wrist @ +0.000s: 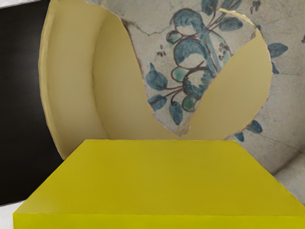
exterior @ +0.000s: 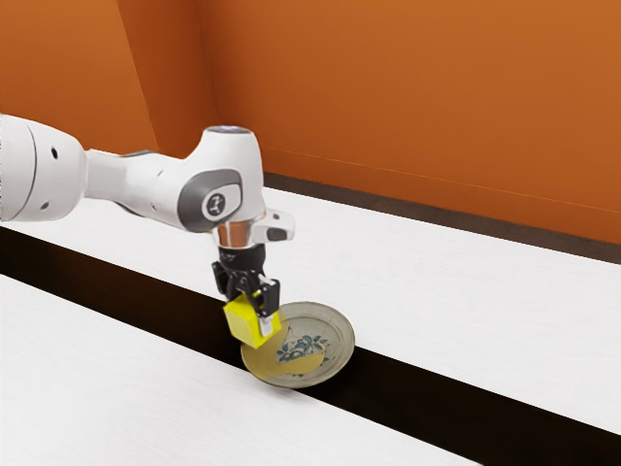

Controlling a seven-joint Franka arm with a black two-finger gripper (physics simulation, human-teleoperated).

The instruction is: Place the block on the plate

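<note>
In the exterior view my black gripper (exterior: 258, 303) points down with the yellow block (exterior: 250, 322) held between its fingers. The block is tilted and overlaps the left part of the patterned plate (exterior: 335, 357); whether it touches the plate I cannot tell. In the wrist view the block (wrist: 157, 179) lies close under my hand, at the lower edge, and covers part of the plate (wrist: 119, 71), whose blue plant design and tan patches are in sight beyond it.
A dark strip (exterior: 417, 396) runs across between two white surfaces (exterior: 466, 301), and the plate lies over it, reaching onto the white at its near side. An orange wall (exterior: 408, 97) stands behind.
</note>
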